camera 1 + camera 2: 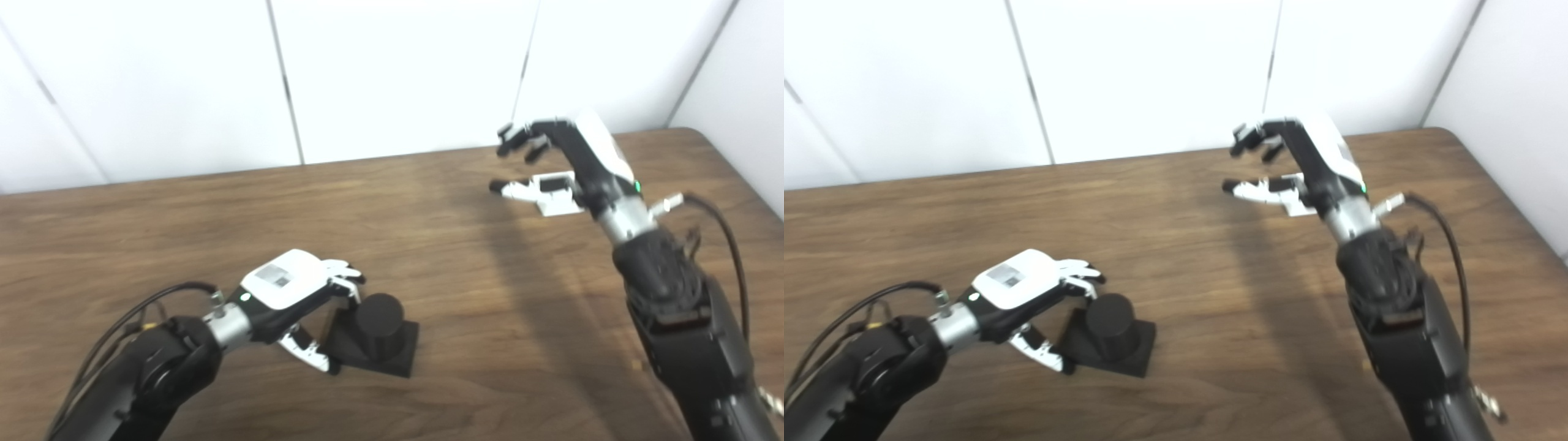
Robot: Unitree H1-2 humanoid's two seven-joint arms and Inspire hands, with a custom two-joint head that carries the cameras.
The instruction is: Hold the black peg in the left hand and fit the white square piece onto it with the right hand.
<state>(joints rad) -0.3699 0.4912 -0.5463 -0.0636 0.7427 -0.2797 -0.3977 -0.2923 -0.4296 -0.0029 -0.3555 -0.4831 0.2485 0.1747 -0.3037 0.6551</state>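
Our left hand (pixel 288 294) sat at about seven o'clock on the wooden table (pixel 184 233), fingers partly closed, its fingertips just beside the black peg (pixel 378 318), which stood upright on its square base, held there. Our right hand (pixel 572 162), up at two o'clock, hovered unclenched and empty over the white square piece (pixel 560 205), which lay flat on the table. We judged the task barely begun: the right hand's grasp and the fitting remained.
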